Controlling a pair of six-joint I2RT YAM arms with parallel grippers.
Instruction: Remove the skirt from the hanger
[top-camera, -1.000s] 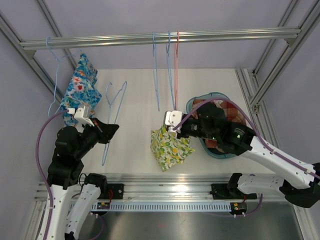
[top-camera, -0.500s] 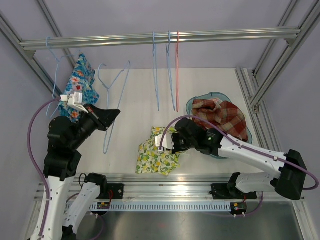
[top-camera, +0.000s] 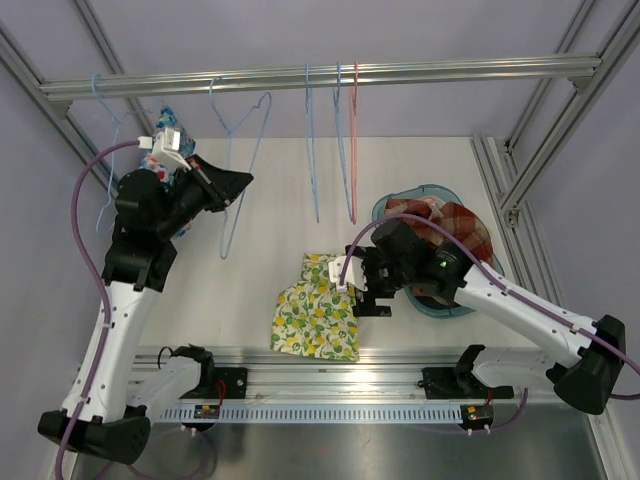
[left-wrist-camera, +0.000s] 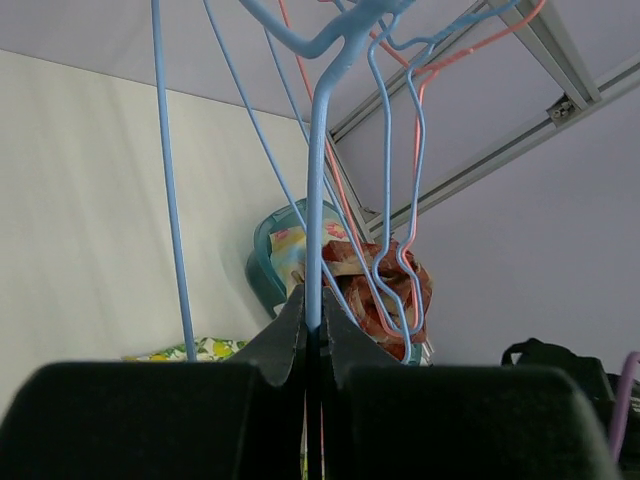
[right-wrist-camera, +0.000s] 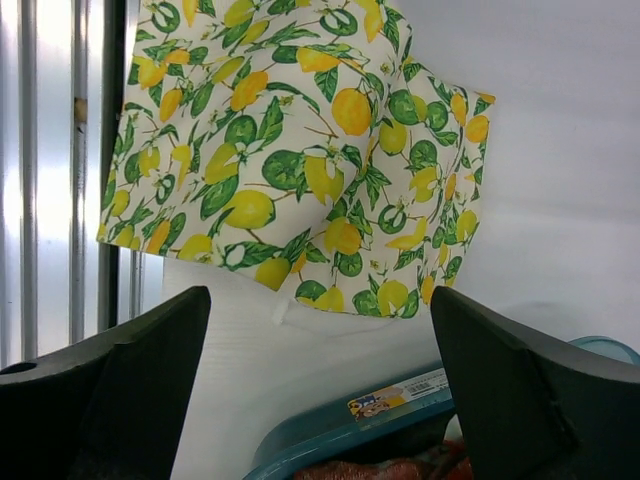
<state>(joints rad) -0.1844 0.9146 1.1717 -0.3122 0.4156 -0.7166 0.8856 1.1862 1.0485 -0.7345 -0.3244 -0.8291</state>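
1. A teal basket (top-camera: 425, 187) sits on the right side of the white table (top-camera: 270, 170), and a red plaid cloth (top-camera: 455, 222) is heaped inside it.
2. A metal rail (top-camera: 450, 68) runs across overhead.
3. From its middle hang a blue wire hanger (top-camera: 311, 150), a second blue one (top-camera: 340, 140) and a red wire hanger (top-camera: 354, 150), close together.
4. A blue floral garment (top-camera: 166, 116) hangs at the far left, mostly hidden.

Bright, even light, soft shadows; wrist cams' near foreground blurred.
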